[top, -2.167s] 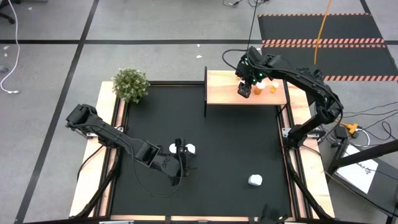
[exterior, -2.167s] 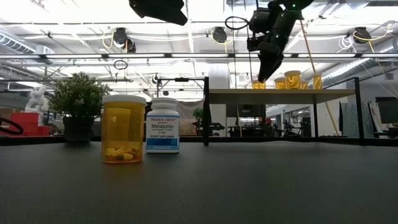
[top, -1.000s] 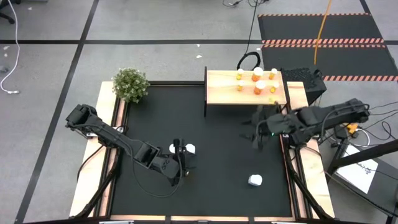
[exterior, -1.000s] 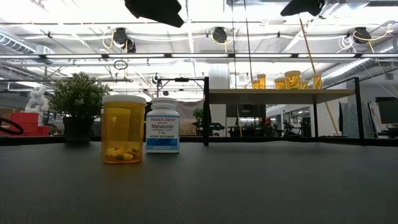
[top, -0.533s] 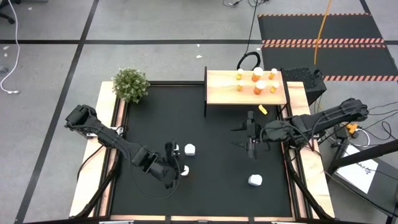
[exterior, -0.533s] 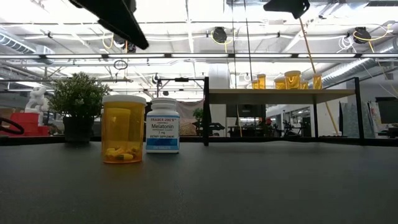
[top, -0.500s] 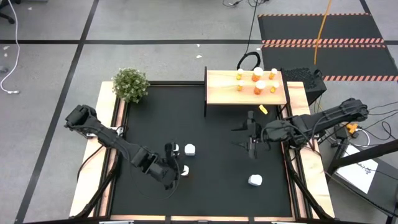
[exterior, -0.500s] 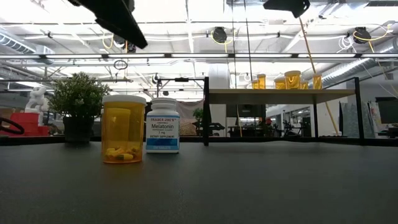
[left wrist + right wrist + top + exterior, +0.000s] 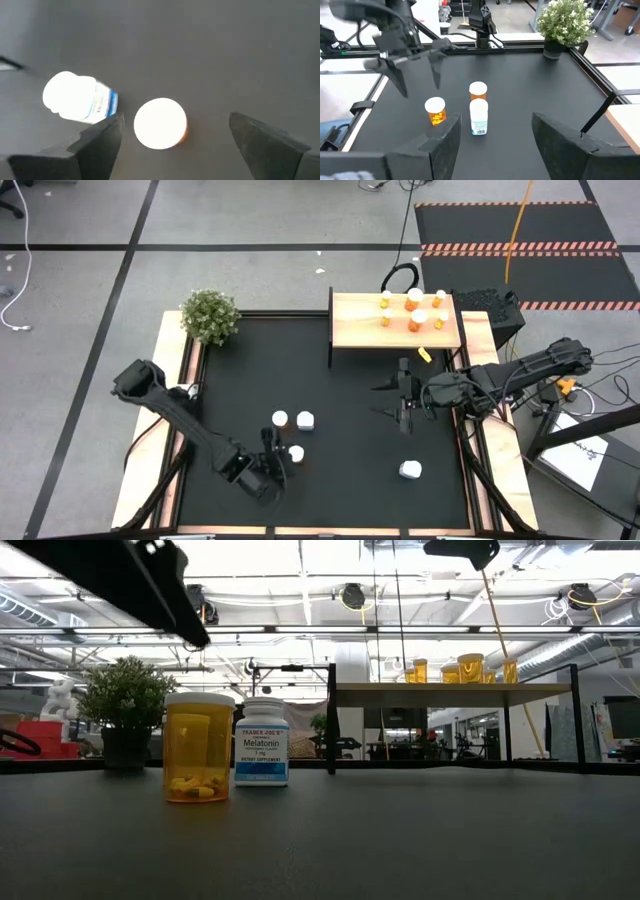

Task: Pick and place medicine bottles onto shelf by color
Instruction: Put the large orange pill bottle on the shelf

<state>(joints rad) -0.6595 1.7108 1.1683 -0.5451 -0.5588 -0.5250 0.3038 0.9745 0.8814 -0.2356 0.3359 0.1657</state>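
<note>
the left gripper [image 9: 268, 463] hangs at the near edge of the black table mat [image 9: 350, 380], jaws spread wide and empty over a small amber plastic pill bottle with a white cap [image 9: 295, 454]; it looks light, stiff and slick, likely best pinched low round its body. mid-table the right gripper [image 9: 403, 402] waits parted and empty, a little beyond a lone white bottle [image 9: 410, 470]; farther off, amber bottles [image 9: 414, 310] cluster on the pale wooden shelf [image 9: 355, 322].

- Floor [image 9: 80, 240]: grey, marked with dark tape lines in a grid.
- Black floor mats [image 9: 500, 225] with red-and-white striped edging lie beyond the bench.
- Orange cable [image 9: 518, 225] crosses the mats; white cable [image 9: 20, 280] lies at the far left.
- Ceiling [image 9: 320, 600]: open trusses, pipework, bright light fixtures.
- Red equipment [image 9: 40, 735] stands in the room behind.
</note>
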